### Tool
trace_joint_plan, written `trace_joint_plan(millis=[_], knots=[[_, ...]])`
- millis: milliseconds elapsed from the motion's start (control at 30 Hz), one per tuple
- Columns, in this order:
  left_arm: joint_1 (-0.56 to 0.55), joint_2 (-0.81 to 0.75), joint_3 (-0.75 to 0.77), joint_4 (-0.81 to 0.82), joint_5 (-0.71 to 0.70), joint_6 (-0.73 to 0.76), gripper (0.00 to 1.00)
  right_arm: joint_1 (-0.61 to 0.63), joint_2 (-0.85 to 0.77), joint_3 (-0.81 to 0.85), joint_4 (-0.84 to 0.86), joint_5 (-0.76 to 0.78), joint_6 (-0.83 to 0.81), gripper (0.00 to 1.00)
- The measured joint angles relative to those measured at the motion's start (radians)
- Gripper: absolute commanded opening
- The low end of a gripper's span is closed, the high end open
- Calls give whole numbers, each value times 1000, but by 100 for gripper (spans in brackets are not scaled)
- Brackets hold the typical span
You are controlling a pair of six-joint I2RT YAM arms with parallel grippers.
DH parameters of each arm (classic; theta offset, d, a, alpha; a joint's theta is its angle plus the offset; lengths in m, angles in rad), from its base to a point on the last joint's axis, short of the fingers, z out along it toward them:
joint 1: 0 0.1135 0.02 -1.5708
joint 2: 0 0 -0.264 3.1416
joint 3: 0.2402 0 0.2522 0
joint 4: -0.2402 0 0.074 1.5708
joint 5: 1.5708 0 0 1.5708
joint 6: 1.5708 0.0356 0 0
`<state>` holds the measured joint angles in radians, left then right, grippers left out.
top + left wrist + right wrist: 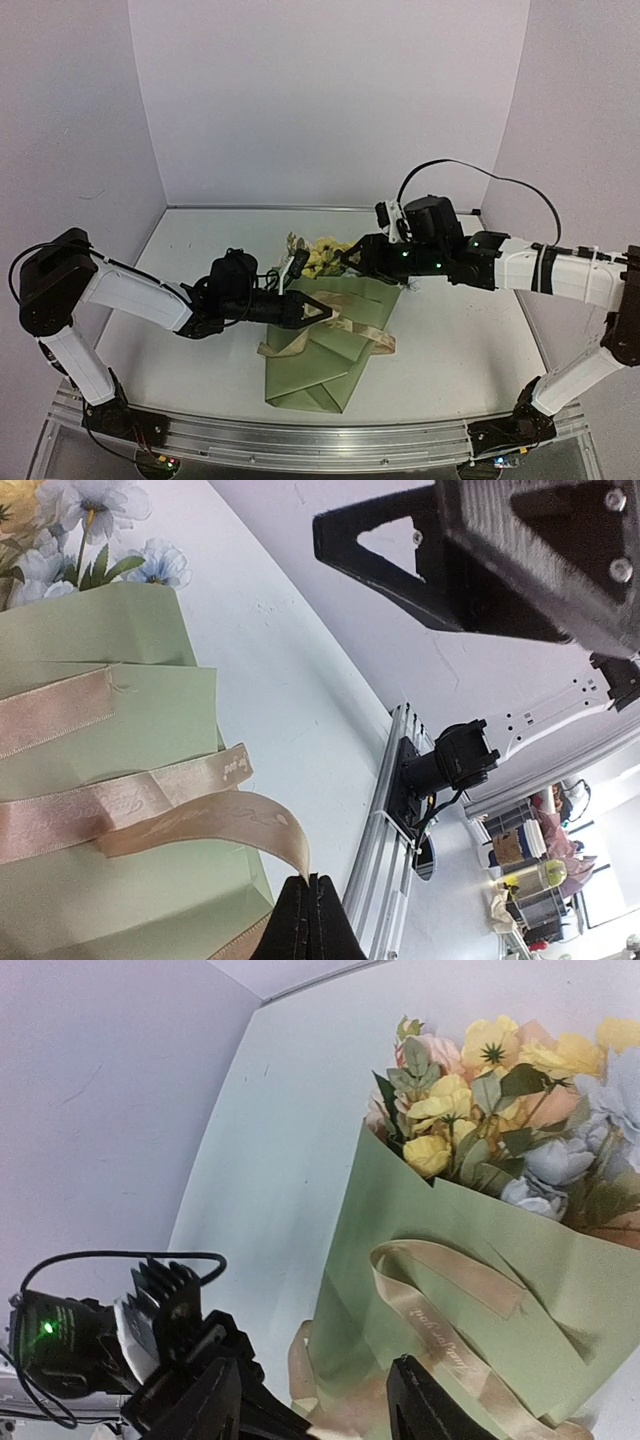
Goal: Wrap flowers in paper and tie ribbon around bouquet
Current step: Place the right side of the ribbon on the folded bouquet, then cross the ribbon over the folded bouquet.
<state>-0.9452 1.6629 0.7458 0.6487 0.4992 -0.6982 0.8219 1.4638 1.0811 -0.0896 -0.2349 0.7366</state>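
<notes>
**A:** Where's the bouquet [362,300]?

**B:** Mid-table [200,270]. The flowers [322,258] are at the far end and the paper [310,382] tail points to the near edge. The ribbon [345,335] crosses the paper, roughly square to that axis.

**A:** Who has it?

**B:** The left gripper [311,900], pinched flat on one ribbon end over the middle of the bouquet's paper. The right gripper [315,1370] hovers by the flowers, fingers parted, nothing between them.

**A:** The loose end?

**B:** On the paper's right side, nearer the right arm, I'd judge.

**A:** Anything unclear?

**B:** The paper hides what's inside. I can't tell whether the ribbon runs underneath or is knotted.
</notes>
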Motion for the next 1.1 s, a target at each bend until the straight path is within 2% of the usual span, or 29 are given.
trace_joint_plan(millis=[233,333,700,1100], knots=[[61,38,49,16,101,-56,0,-4,-34,-281,153,11,-47,50],[83,58,76,26,148,-91,0,-4,-34,-343,209,3,-56,48],[101,95,119,58,256,-179,0,-4,90,-319,425,-42,-64,46],[137,231,126,330,347,-452,0,11,139,-301,519,-58,-56,44]])
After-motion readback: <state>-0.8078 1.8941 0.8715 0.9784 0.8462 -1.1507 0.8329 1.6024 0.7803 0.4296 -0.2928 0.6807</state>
